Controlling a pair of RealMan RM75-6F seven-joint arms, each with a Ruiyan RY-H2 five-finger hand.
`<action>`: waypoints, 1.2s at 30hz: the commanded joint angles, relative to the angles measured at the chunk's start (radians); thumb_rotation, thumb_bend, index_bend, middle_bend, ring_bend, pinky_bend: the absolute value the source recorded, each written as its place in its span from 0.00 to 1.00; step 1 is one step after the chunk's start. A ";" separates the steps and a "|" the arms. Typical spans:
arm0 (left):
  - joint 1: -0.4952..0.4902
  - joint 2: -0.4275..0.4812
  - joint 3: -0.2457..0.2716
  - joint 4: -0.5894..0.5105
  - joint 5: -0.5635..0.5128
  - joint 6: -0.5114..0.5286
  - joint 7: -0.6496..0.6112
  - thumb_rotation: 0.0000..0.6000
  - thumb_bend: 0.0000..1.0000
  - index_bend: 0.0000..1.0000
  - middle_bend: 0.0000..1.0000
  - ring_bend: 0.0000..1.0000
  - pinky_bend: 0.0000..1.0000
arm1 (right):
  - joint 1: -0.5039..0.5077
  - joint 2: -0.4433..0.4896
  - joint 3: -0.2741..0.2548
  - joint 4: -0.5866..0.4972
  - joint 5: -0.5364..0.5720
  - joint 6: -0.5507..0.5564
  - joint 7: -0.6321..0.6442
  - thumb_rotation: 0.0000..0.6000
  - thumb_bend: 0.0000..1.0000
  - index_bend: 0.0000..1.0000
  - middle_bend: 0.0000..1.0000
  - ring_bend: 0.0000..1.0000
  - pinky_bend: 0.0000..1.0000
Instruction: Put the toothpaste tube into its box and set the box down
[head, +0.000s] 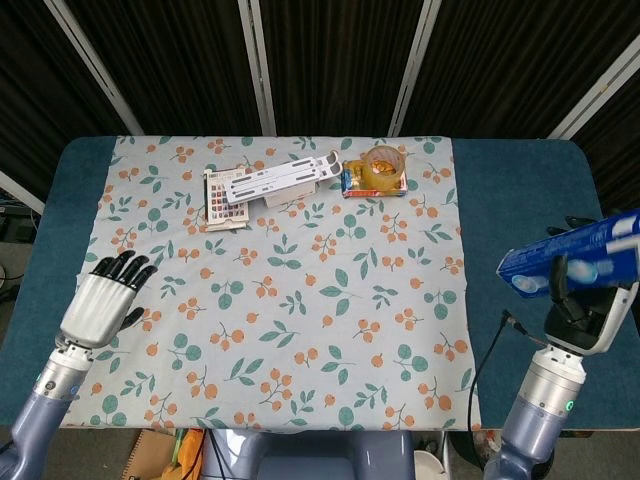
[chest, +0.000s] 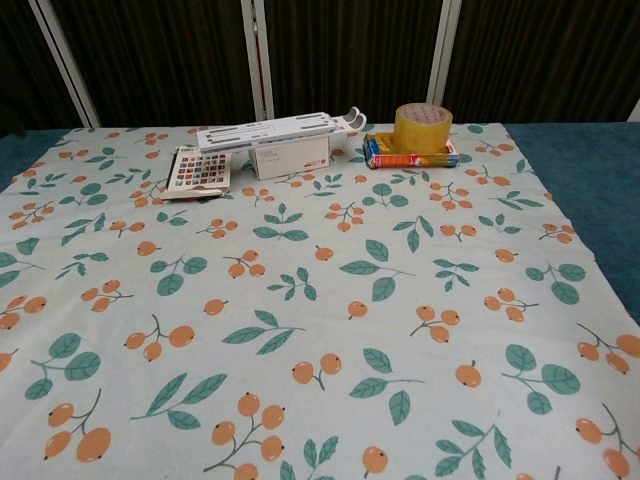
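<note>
Over at the right edge of the head view, the right hand (head: 580, 300) grips the blue toothpaste box (head: 572, 255), lying roughly sideways above the counter (head: 520, 190); whether the tube's inside, can't tell. Lower left, the left hand (head: 100, 300) holds nothing, fingers apart. Chest view shows neither hand, just the tape roll (chest: 422, 126) and other things near the top.
</note>
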 joint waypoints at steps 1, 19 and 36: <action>0.042 -0.035 0.032 0.058 -0.012 0.004 -0.051 1.00 0.02 0.29 0.23 0.19 0.34 | 0.007 0.010 -0.020 0.016 0.000 -0.029 -0.030 1.00 0.38 0.25 0.40 0.32 0.37; 0.080 -0.051 0.026 0.100 0.033 -0.024 -0.102 1.00 0.02 0.29 0.23 0.19 0.34 | -0.041 0.097 -0.126 0.070 0.045 -0.123 -0.144 1.00 0.52 0.67 0.72 0.68 0.64; 0.096 -0.040 -0.001 0.097 0.042 -0.053 -0.117 1.00 0.02 0.29 0.24 0.19 0.34 | 0.109 0.059 -0.380 0.347 -0.040 -0.426 -0.761 1.00 0.52 0.67 0.72 0.68 0.64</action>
